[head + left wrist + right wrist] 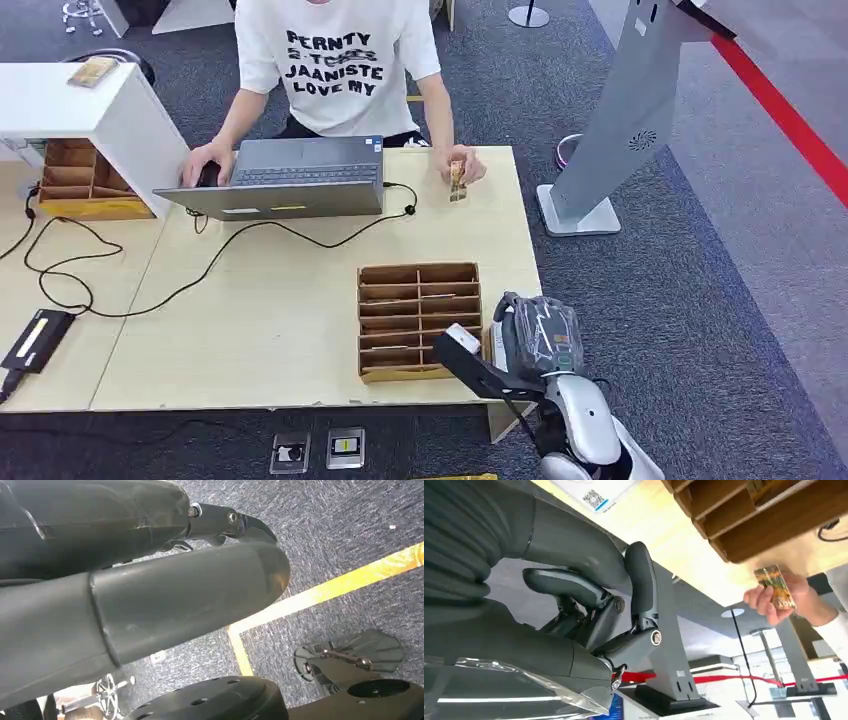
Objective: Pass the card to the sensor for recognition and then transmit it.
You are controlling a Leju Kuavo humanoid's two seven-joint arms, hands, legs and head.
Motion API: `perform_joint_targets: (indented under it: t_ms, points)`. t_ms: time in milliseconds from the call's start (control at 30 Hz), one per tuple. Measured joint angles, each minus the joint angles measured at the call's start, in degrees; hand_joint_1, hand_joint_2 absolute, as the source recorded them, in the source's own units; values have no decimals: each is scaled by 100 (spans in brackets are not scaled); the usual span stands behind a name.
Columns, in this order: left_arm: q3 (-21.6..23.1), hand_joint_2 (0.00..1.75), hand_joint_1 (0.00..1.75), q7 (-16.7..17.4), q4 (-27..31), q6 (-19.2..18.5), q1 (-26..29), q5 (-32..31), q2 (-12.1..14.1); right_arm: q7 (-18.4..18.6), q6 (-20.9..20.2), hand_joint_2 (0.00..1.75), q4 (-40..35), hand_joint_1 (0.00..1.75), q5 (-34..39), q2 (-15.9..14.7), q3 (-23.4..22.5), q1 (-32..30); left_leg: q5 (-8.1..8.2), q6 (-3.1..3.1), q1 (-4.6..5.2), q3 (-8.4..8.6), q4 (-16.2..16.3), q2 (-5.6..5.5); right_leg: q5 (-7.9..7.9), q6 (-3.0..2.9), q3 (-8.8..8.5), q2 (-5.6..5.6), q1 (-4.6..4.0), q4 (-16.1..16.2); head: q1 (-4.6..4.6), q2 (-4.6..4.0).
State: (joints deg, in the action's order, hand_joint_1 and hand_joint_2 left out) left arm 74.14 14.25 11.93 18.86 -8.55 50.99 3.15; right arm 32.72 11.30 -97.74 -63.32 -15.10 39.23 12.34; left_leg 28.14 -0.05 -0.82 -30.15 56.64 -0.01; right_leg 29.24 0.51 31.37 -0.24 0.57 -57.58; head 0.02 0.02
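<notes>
A person seated at the far side of the table holds a small patterned card [457, 182] upright in one hand; the same card [775, 586] appears past my fingers in the right wrist view. My right hand [535, 335], under clear plastic, hovers at the table's front right corner beside a brown card organiser [418, 320]. Its fingers [640, 582] are loosely bent and apart, with nothing in them. The grey sensor stand [625, 120] rises on the carpet right of the table. My left hand [165, 595] hangs over the floor, holding nothing.
An open laptop [290, 175] sits in front of the person, with black cables running left to a flat black device [35, 340]. A white box [90, 105] and a second organiser [80, 180] stand at far left. A red barrier belt [790, 120] runs at far right.
</notes>
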Motion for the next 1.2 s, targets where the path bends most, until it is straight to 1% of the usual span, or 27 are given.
perform_joint_targets:
  t_ms: [233,433,500,667,867,967,1000,1100,1133,1167,1200]
  points:
    - [0,0,0,0,0,-2,3,2,2,-81,-177,175,-206,0,68,-7,-44,-16,0,0,0,0,0,0,0,0,0,0,0,0,0,0]
    - [-2,0,0,0,0,-2,4,2,2,-133,-229,175,-265,0,109,-4,-41,-49,0,0,0,-1,0,0,0,0,0,-1,0,0,0,0]
    - [-2,0,0,0,0,-9,4,-2,2,-203,-258,175,-271,0,168,-4,-28,-55,0,0,0,-1,0,0,0,0,0,-1,0,0,0,0]
    - [-2,0,0,0,0,-31,-1,-15,2,-313,-326,175,-278,0,295,63,26,-63,0,0,0,-1,0,0,0,0,-1,-1,0,0,0,0]
    - [-2,0,0,-2,0,-33,-1,-15,2,-358,-361,175,-278,0,370,127,94,-61,0,0,0,-1,0,0,0,0,-1,-1,0,0,0,0]
    - [-2,0,0,-4,0,-35,-1,-22,2,-372,-376,175,-278,0,518,138,144,-57,0,0,0,-1,0,0,0,0,-1,-1,0,0,0,0]
    - [-2,0,0,-4,0,-35,-1,-26,2,-374,-376,175,-278,2,562,138,182,-53,0,0,0,-1,0,0,0,0,-1,-1,0,0,0,0]
    - [-2,0,0,-7,0,-44,-3,-35,2,-387,-378,175,-276,14,660,166,265,-53,0,0,0,-1,0,-1,0,0,-1,-1,0,0,0,0]
    - [-2,0,0,-7,0,-46,-3,-37,2,-398,-378,175,-276,14,686,177,286,-50,0,0,0,-1,0,-1,0,0,-1,-1,0,0,0,0]
    - [-2,0,0,-7,0,-46,-3,-37,2,-409,-387,175,-276,26,726,186,339,-40,0,0,0,-1,0,0,0,0,-1,-1,0,0,0,0]
    - [-2,0,0,-7,0,-46,-5,-37,2,-422,-400,175,-276,31,750,190,365,-39,0,0,0,-1,0,-1,0,0,-1,-1,0,0,-2,0]
